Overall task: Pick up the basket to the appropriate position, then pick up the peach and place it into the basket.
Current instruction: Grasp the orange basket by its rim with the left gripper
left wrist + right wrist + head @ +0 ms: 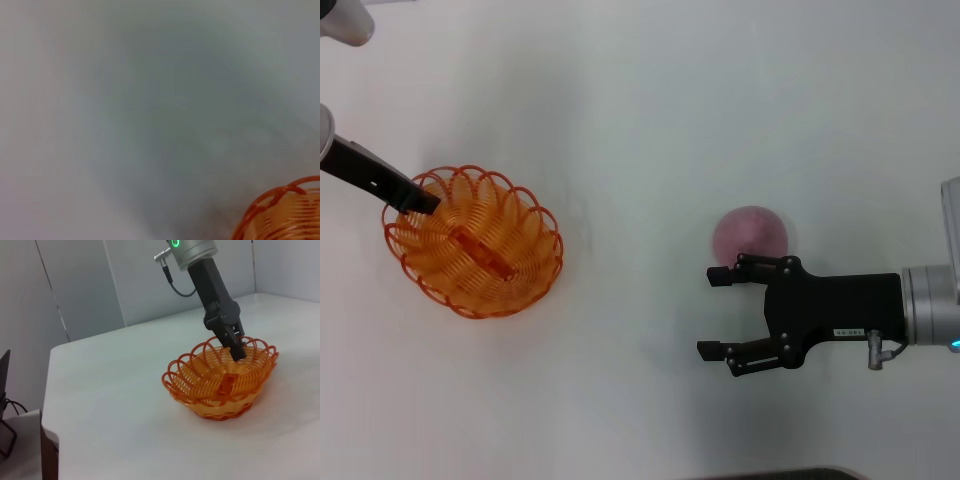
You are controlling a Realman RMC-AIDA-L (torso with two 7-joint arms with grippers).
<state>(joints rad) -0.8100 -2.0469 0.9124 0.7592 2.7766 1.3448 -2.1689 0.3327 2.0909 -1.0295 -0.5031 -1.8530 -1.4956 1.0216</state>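
The right gripper (pixel 716 312) hovers nearest the robot over the white table (pixel 650 100), fingers spread wide and holding nothing. The peach (pixel 750 234) lies just beyond its far finger, outside the gap between them. Well off to the left, the left gripper (pixel 420 202) is closing on the far-left rim of the basket (pixel 485 250).

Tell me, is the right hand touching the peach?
Cannot tell. In the head view the open right hand has one finger overlapping the edge of the peach, but that top-down view cannot show a height gap, and no other view shows the peach.
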